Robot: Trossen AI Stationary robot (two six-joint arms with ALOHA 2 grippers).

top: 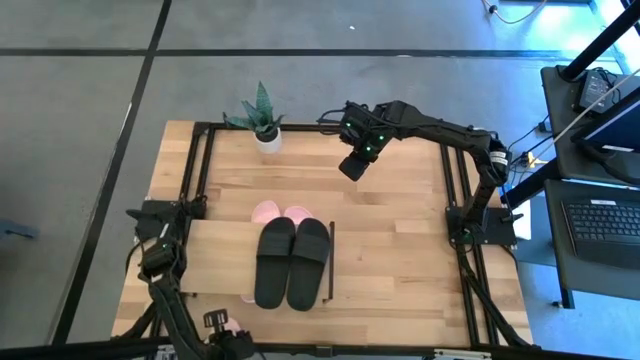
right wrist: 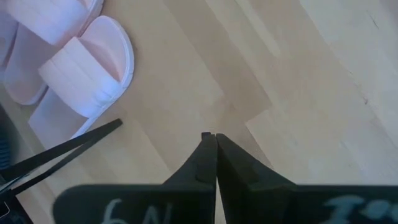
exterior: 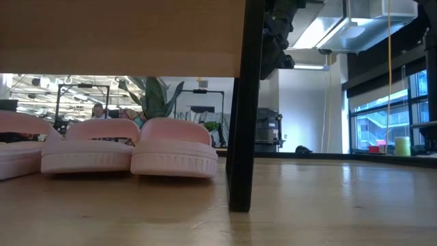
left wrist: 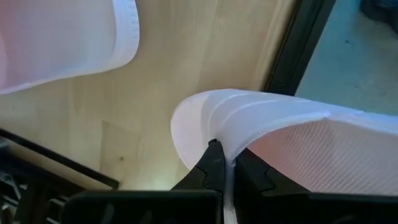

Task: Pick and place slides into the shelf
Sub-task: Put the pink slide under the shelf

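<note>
A black pair of slides (top: 291, 262) lies on top of the shelf's board (top: 215, 262). Beneath the board stand pale pink slides (exterior: 174, 147), soles on the table; their far ends stick out past the shelf's far edge (top: 281, 212). My left gripper (top: 226, 332) is at the table's near edge, pointing steeply down and shut on another pink slide (left wrist: 298, 146). A further pink slide (left wrist: 62, 37) lies beyond it. My right gripper (top: 352, 166) hangs shut and empty over the far part of the table, above bare wood (right wrist: 214, 135). My left gripper pinches the rim of the pink slide's ridged band (left wrist: 219, 134), its strap as far as I can tell, between its two fingers. The fingers come from above, pointing steeply down. Whether the slide's sole rests on the table does not show.
A potted plant (top: 264, 122) stands at the table's far edge. The shelf's black end frame (exterior: 242, 102) stands on the table at the shelf's right end (top: 331, 262). Black rails (top: 455, 190) run along the table's sides. Bare wood lies to the right of the shelf.
</note>
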